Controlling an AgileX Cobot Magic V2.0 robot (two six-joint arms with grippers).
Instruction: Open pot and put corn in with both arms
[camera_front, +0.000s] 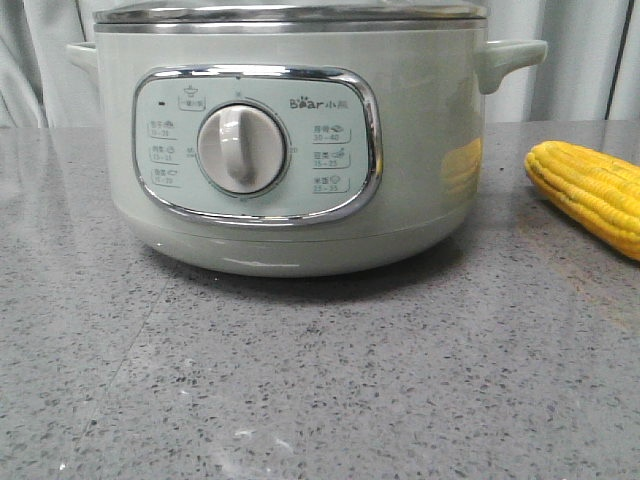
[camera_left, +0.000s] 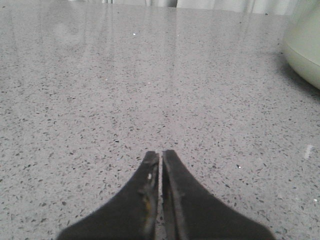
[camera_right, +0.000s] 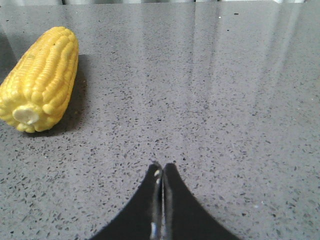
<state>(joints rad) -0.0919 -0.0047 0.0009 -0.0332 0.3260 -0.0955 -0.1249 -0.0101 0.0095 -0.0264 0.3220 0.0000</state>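
Note:
The pale green pot (camera_front: 290, 150) stands on the grey stone table, its dial panel facing me, and a glass lid with a metal rim (camera_front: 290, 15) rests on it. Its side also shows in the left wrist view (camera_left: 306, 45). The yellow corn (camera_front: 590, 192) lies on the table to the pot's right, and it shows in the right wrist view (camera_right: 41, 79). My left gripper (camera_left: 161, 153) is shut and empty, low over bare table left of the pot. My right gripper (camera_right: 163, 166) is shut and empty, to the right of the corn. Neither gripper shows in the front view.
The speckled grey table (camera_front: 320, 380) stretches in front of the pot. Pale curtains (camera_front: 580, 60) hang behind the table. The pot's side handles (camera_front: 510, 60) stick out on both sides.

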